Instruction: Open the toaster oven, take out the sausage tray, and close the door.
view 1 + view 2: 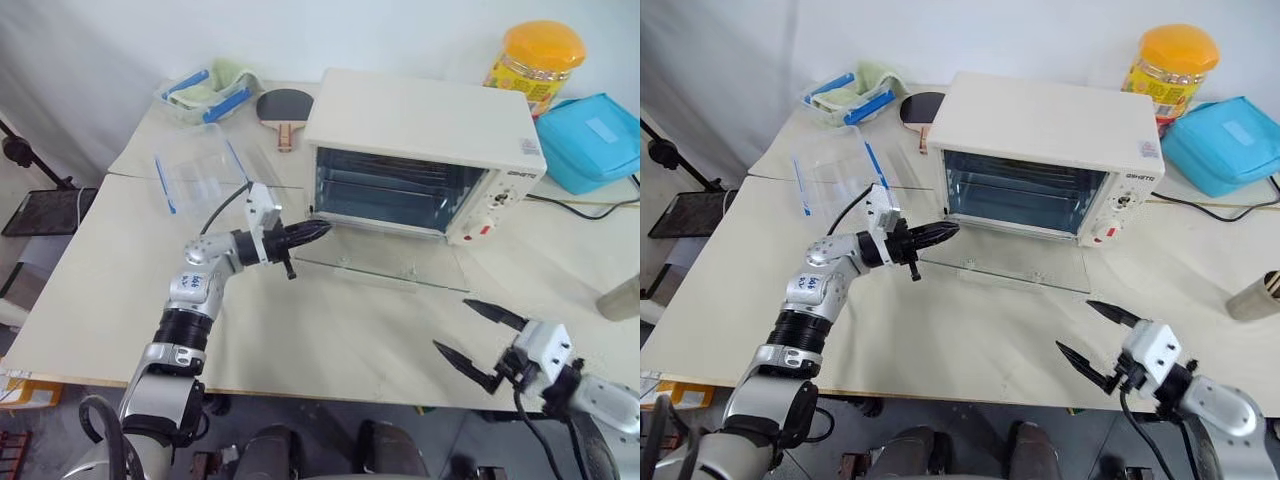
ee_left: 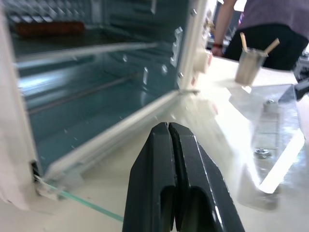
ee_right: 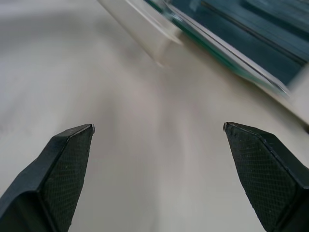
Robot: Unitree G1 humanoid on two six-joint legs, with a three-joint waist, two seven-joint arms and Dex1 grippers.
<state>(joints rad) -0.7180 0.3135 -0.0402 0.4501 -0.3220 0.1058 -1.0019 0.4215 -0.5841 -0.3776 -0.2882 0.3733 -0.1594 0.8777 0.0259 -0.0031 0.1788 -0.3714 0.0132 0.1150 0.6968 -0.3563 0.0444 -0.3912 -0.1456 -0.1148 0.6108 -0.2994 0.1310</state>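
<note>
One sausage [image 2: 48,27], blurred, tray unclear.

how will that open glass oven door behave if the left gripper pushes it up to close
The door is a rigid glass pane lying flat in front of the toaster oven, so it should swing up stiffly as one piece. Smooth glass may let the shut left gripper slide. Being glass, it probably wants a gentle push, not a slam.

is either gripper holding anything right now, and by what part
Nothing is held. The left gripper is shut on nothing beside the open door; the right gripper is open over the table.
</note>
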